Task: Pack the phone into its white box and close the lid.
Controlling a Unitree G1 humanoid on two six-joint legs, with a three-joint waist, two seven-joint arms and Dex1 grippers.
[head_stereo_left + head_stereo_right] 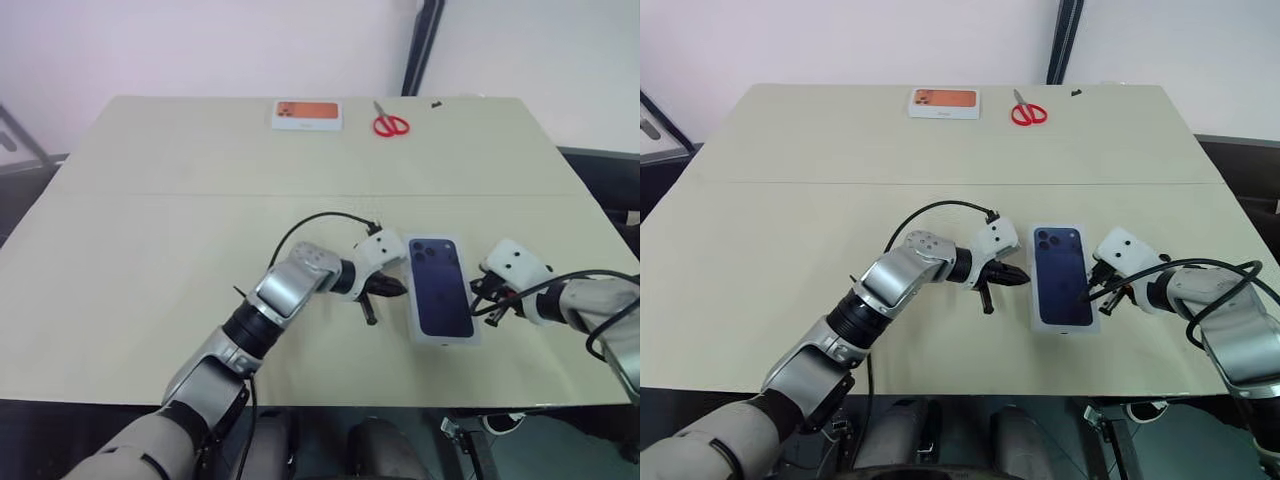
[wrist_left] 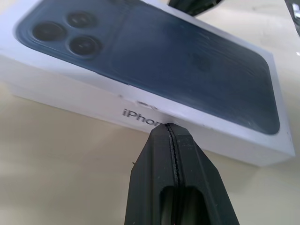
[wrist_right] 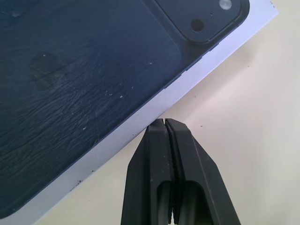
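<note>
The left gripper (image 2: 174, 127), its two black fingers pressed flat together and holding nothing, points at the long side wall of the lid (image 1: 441, 288), tip just short of the printed lettering there. Across the box, the right gripper (image 3: 164, 123) is likewise clamped shut and empty, its tip just beside the lid's opposite long edge, with no bare table showing between them in the right wrist view.

The lid sits squarely closed, dark blue phone picture face up, printed camera cluster at the far end from the robot. It lies between the two grippers near the front edge of the table (image 1: 150, 250), right of the table's middle, its long sides running away from the robot. The white box beneath and the phone itself are hidden under the lid.

The left arm reaches in from the lower left with a black cable looping over its wrist; the right arm comes in from the right edge.

Well apart, at the far edge of the pale table, a white box with an orange picture (image 1: 307, 114) lies flat, and red-handled scissors (image 1: 389, 121) rest just to its right.
</note>
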